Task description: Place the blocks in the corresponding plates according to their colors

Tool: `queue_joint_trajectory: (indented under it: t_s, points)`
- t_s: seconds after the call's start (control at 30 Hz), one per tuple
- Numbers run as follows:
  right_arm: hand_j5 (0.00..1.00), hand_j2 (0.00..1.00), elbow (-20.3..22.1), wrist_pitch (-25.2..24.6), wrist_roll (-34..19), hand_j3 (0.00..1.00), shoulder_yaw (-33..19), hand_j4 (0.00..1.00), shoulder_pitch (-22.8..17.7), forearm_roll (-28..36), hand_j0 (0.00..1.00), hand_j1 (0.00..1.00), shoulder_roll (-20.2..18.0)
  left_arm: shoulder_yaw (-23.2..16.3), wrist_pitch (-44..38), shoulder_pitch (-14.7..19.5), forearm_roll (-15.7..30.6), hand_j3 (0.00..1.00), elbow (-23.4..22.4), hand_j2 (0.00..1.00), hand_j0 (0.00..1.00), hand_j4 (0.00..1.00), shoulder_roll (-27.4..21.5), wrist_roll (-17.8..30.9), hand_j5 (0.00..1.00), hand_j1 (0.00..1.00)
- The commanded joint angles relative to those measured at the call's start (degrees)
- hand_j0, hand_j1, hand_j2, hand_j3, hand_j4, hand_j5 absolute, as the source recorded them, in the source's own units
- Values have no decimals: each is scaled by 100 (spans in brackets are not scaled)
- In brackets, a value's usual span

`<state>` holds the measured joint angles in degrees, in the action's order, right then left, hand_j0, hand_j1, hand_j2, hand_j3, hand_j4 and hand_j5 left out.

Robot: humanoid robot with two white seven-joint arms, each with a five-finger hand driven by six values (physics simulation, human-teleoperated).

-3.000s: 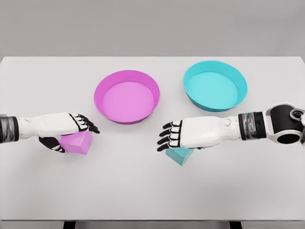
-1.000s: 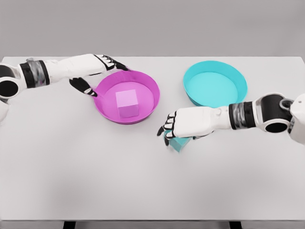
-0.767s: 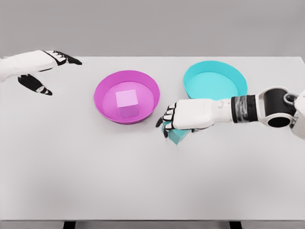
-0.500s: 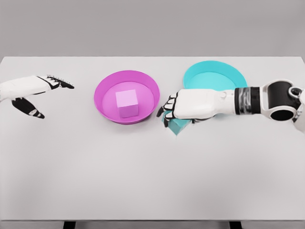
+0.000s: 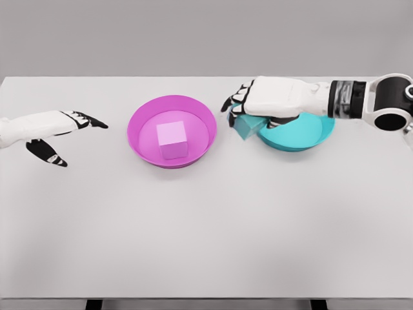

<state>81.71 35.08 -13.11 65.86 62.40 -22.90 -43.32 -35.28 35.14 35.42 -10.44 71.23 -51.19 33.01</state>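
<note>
**Teal block at the plate's edge: risk of a bad drop**

The right robot hand is clenched around the teal block and holds it above the left rim of the teal plate. The block hangs below the palm and looks tilted, with one corner pointing down; it seems to be more over the rim than over the plate's floor.

If the fingers let go here, the block could hit the rim, tip outward and land on the counter between the two plates. The tilted pose adds to this, because a corner landing can make the block roll. A low carry could also knock the rim and push the plate.

The pink block lies inside the pink plate, so that half appears done. The left robot hand is released, fingers spread, at the left side over the counter, well apart from both plates.
</note>
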Motion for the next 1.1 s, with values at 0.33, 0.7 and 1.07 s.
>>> queue_joint_trajectory:
  t_s: [0.33, 0.7, 1.07]
  points:
    - [60, 60, -1008, -8, -34, 60, -179, 60, 35, 5, 60, 60, 34, -5, -14, 0, -37, 100, -13, 100, 100, 100, 13, 4, 100, 100]
    - [61, 61, -2018, -8, -43, 61, -275, 61, 0, -48, 61, 61, 209, -5, -14, 0, -37, 100, -13, 100, 100, 100, 13, 4, 100, 100]
    - [100, 100, -2607, -8, -52, 100, -275, 100, 0, -224, 100, 100, 535, -5, -14, -9, -37, 100, -13, 100, 100, 100, 22, 13, 100, 100]
